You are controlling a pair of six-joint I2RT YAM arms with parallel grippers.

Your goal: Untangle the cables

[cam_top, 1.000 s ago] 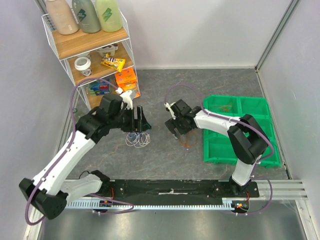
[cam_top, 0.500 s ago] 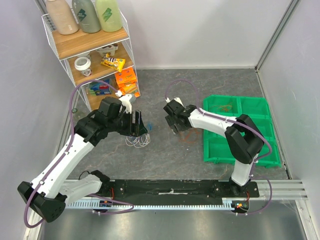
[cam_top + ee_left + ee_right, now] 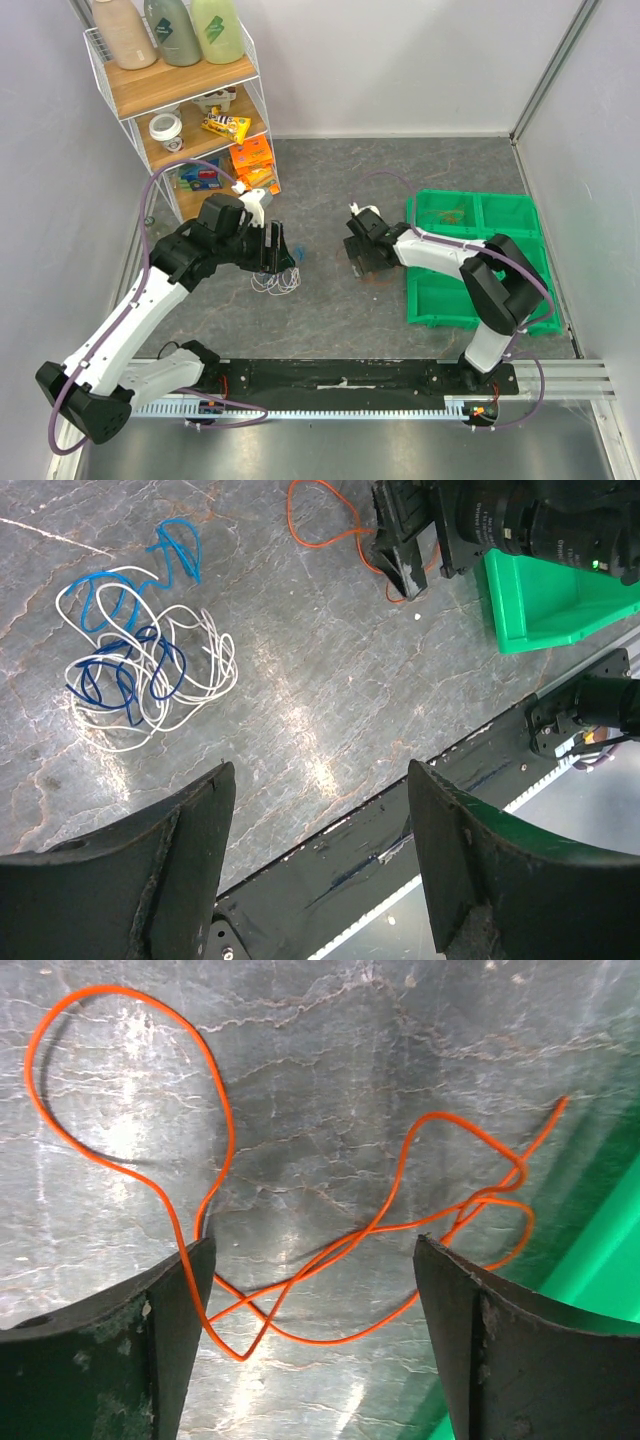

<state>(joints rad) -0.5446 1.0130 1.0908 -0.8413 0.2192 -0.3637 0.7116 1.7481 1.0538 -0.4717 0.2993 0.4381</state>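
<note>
The cables lie on the grey table in two lots. A white and blue tangle sits below my left gripper, which hangs open above it with nothing between its fingers. A single orange cable lies loose next to the green bins. My right gripper is low over it and open. The orange loops run across the gap between its fingers, flat on the table and ungripped.
Green bins stand right of the orange cable; one far compartment holds an orange wire. A wire shelf rack with bottles and packets stands at the back left. The black base rail runs along the near edge.
My right gripper has moved nearer and rightward, down over the orange cable, its jaws narrowing slightly. The left gripper shifted slightly early on, then held still over the white and blue tangle.
</note>
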